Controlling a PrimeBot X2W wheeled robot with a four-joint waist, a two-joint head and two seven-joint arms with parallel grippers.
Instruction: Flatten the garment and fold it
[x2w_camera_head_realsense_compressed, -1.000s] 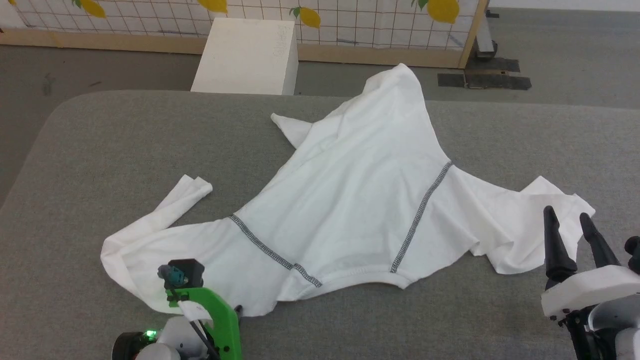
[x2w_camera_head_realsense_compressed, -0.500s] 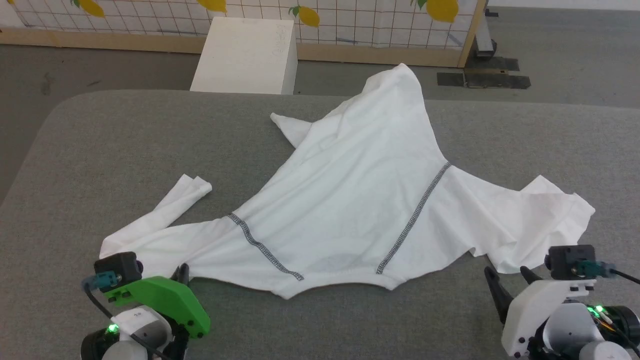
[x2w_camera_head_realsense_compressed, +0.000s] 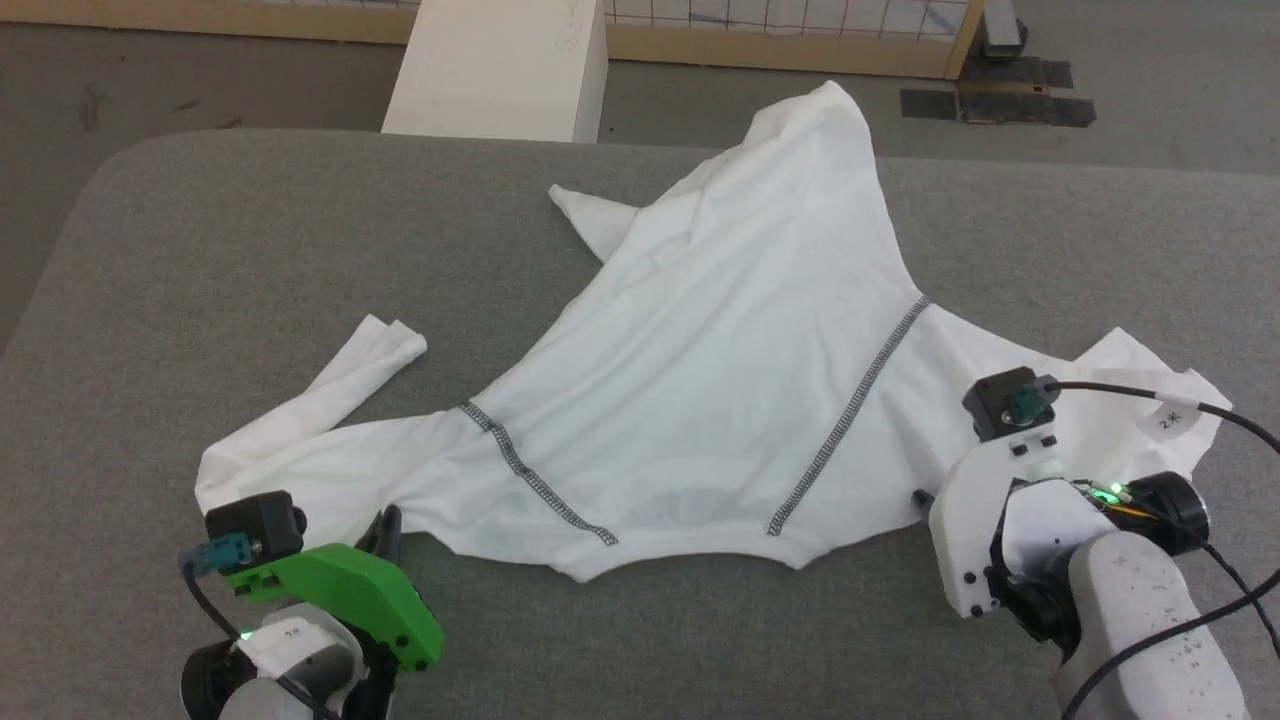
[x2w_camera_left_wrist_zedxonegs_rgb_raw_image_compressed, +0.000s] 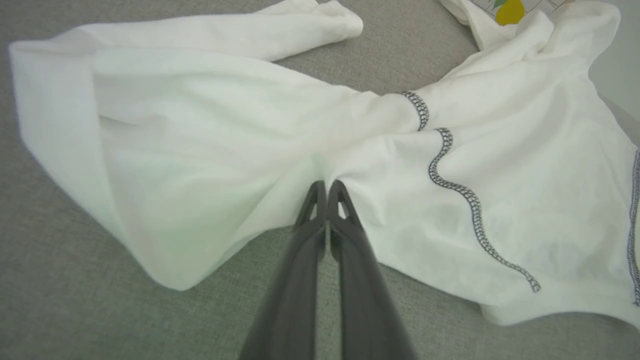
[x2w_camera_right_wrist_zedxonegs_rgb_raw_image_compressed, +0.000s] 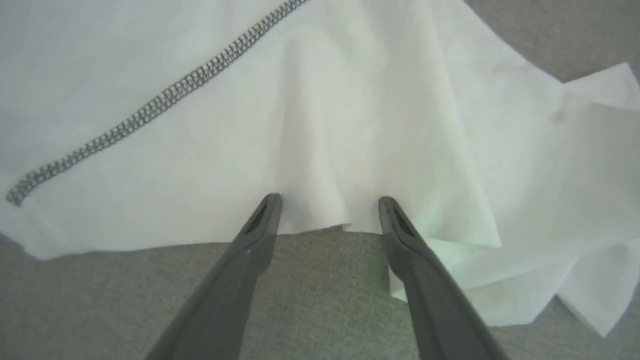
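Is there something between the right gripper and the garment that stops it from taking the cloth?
Nothing visible stands between them. The right gripper is open, and its fingertips already reach over the garment at its near edge, above the grey table.

A grey fabric-covered table (x2w_camera_head_realsense_compressed: 200, 250) carries the white garment (x2w_camera_head_realsense_compressed: 720, 350), spread out and wrinkled.

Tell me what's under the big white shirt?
The shirt lies on the grey table, which shows beside it. Anything else beneath the cloth is covered, so I cannot tell.
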